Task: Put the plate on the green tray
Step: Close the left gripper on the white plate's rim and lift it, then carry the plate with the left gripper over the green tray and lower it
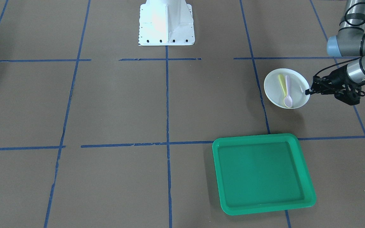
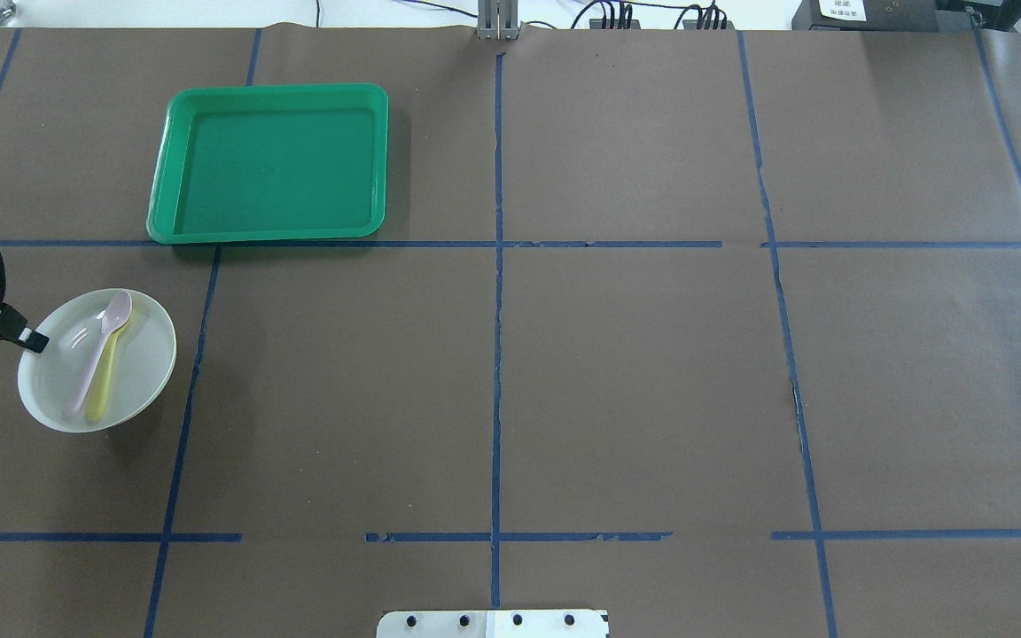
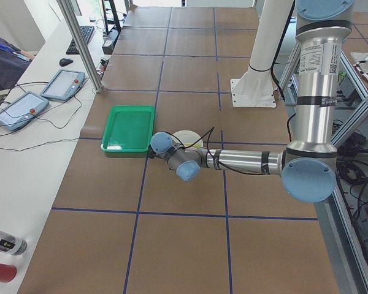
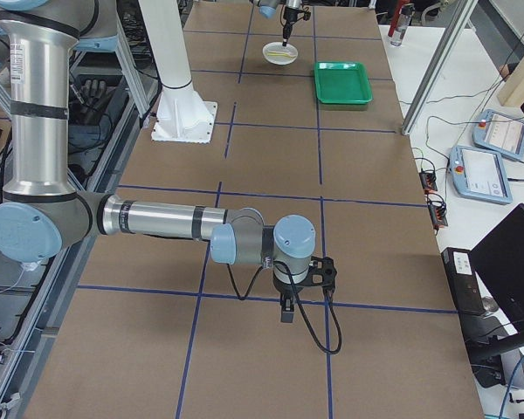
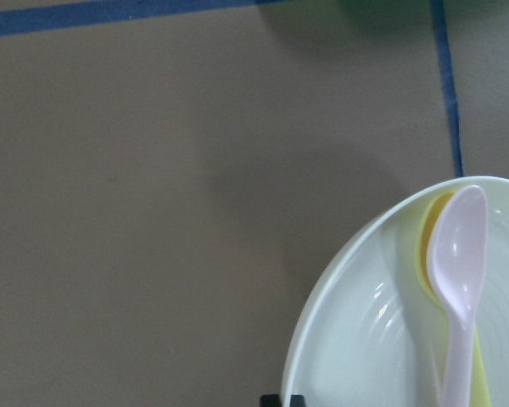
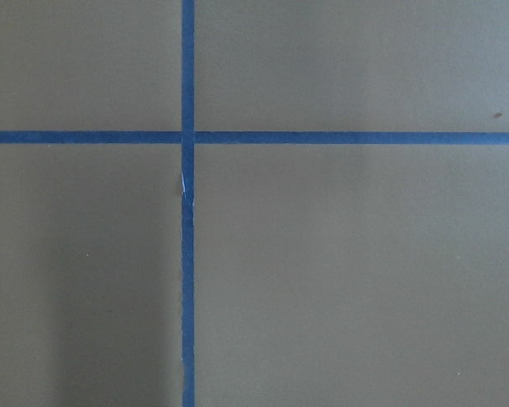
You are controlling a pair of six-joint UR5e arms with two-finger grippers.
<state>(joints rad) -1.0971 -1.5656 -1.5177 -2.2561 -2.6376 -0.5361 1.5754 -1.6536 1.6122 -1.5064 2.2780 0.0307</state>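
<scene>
Though rim-only, plate [image 1: 272,90] in left claw [image 1: 309,91].

Overhead view's edge cuts off most of left end effector [image 2: 32,339], wrist cam crops small round white plastic plate [image 5: 356,339], lilac plastic spoon [image 5: 458,254] hides most of yellow plastic spoon [image 5: 422,250], & right end effector [image 4: 286,311] outside overhead view.

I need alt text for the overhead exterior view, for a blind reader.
At the left edge, the left claw pinches the rim of a white plate holding a pink spoon and a yellow spoon. The empty green tray lies beyond it on the brown, blue-taped table.
</scene>
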